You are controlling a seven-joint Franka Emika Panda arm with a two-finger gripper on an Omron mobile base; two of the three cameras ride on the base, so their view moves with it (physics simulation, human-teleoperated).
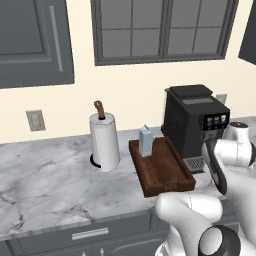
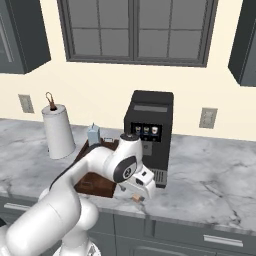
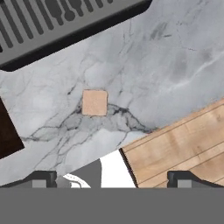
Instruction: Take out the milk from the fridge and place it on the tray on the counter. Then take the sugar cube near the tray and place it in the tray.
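Two fingertips: small dark tips of the end effector [image 3: 112, 180] stand wide apart at the bottom of the hand view, nothing between them, pointed down at the bench.
End effector in right base view: it [image 2: 136, 198] hangs low over the front of the bench, just in front of the coffee machine, with a small tan spot right beneath it.
Sugar cube: the light tan cube [image 3: 94, 103] lies flat on the marble, below the spread fingertips and apart from both; it sits between the dark tray corner and the machine's grille.
Bench: grey-white veined marble [image 1: 45, 175] over dark grey drawers; in the hand view its front edge runs diagonally, with a light wooden floor [image 3: 183, 144] beyond it.
Tray: dark brown wooden tray [image 1: 165, 175] rests on the bench, between the paper towel roll and the coffee machine, its long side running away from the front edge; a dark corner of it [image 3: 6, 131] shows at the left of the hand view.
Milk: the pale blue-grey carton [image 1: 145, 141] stands upright inside the tray at its far end.
Coffee machine: black box [image 1: 192, 120] just beside the tray; its slotted grey drip grille [image 3: 52, 22] is near the cube.
Paper towel roll: white, upright on a holder [image 1: 104, 140], just beside the tray's far corner.
Wall: cream, with a dark-framed window [image 1: 162, 30] above the bench.
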